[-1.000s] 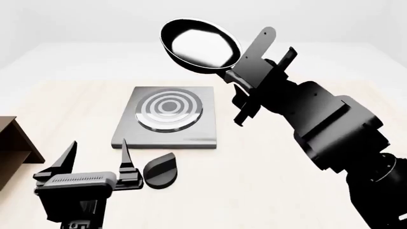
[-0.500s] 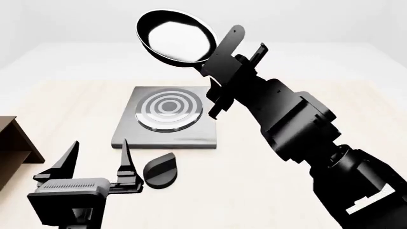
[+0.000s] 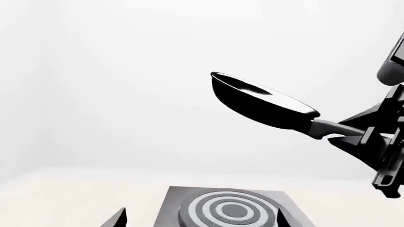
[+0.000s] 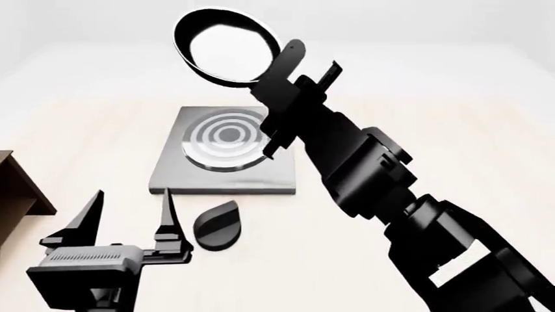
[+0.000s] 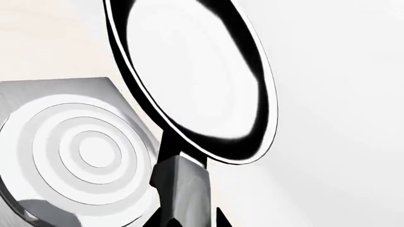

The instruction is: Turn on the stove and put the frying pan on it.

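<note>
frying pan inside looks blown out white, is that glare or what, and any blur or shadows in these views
Head view: the frying pan held up by the right gripper shows a flat white inner surface, no detail; edges are sharp, and the stove casts almost no shadow. Right wrist view: the same white surface fills the pan, cropped close, the handle soft. Left wrist view: the pan is seen from the side, its outside dark.

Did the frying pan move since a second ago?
Yes. In the head view the frying pan, held up by the right gripper, has slid toward the robot's left, from beyond the stove's far right corner to above its far edge.
</note>
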Tool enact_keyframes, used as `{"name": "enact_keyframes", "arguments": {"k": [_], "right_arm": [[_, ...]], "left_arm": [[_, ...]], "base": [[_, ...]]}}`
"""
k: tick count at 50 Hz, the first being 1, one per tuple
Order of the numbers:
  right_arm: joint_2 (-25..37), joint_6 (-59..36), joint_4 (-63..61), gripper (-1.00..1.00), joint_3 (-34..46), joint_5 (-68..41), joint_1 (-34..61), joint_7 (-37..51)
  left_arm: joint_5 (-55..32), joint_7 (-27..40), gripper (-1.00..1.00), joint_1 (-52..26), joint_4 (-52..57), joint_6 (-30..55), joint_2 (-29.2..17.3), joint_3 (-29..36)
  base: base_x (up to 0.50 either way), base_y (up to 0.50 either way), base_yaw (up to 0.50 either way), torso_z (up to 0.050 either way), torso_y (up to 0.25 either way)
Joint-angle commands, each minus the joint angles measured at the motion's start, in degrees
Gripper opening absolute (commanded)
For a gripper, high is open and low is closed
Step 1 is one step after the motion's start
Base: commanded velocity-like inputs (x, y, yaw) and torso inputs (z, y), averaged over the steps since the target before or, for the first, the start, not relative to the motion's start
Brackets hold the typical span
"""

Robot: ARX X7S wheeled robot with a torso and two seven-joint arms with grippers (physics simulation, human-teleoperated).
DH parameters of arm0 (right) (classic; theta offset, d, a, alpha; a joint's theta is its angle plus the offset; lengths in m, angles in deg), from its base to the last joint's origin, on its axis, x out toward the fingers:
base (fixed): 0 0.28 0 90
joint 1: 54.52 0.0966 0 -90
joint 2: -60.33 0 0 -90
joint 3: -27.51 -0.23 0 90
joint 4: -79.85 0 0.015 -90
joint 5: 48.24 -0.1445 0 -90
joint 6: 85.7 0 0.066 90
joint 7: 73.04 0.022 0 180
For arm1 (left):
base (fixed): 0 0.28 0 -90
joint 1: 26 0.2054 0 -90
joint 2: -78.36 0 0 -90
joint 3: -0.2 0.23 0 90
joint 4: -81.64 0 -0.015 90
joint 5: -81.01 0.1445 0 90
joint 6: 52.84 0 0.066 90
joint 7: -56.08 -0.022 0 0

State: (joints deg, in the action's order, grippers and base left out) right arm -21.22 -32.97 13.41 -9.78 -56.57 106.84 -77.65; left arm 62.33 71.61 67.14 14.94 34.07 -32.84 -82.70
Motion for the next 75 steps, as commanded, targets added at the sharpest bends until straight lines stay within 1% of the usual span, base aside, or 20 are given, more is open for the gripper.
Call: {"name": "enact_keyframes", "arguments": {"k": [1,8,20,37,62,75], "right_arm": [[-2.89,2.35,2.28,-1.00,-0.43,4.87,0.57,4.13],[-3.49,3.05,3.37,-1.00,-0.31,5.03,0.53,5.19],[-3.38,2.50,1.35,-1.00,1.28,5.80,0.07,6.05],[-3.66,2.83,0.10,-1.00,4.74,7.72,0.06,6.79],[-3.50,4.18,5.53,-1.00,8.40,8.57,-0.56,6.16],[-4.37,5.33,8.41,-1.00,10.12,9.07,-0.69,6.21]], "left_arm": [[0.12,0.27,1.00,0.29,0.20,-0.85,-0.15,-0.26],[0.03,0.17,1.00,0.18,-0.13,-1.15,-0.17,-0.16],[-0.07,0.52,1.00,0.34,0.05,-1.33,-0.18,-0.13],[-0.26,0.49,1.00,0.33,-0.35,-0.95,-0.37,0.52],[-0.54,0.67,1.00,0.26,-1.26,-1.10,-0.57,0.72],[-0.50,0.91,1.00,0.28,-1.47,-1.41,-0.66,0.73]], "base": [[0.00,0.00,0.00,0.000,-0.250],[0.00,0.00,0.00,0.000,-0.250],[0.00,0.00,0.00,0.000,-0.250],[0.00,0.00,0.00,0.000,0.001],[0.00,0.00,0.00,0.000,0.001],[0.00,0.00,0.00,0.000,0.002]]}}
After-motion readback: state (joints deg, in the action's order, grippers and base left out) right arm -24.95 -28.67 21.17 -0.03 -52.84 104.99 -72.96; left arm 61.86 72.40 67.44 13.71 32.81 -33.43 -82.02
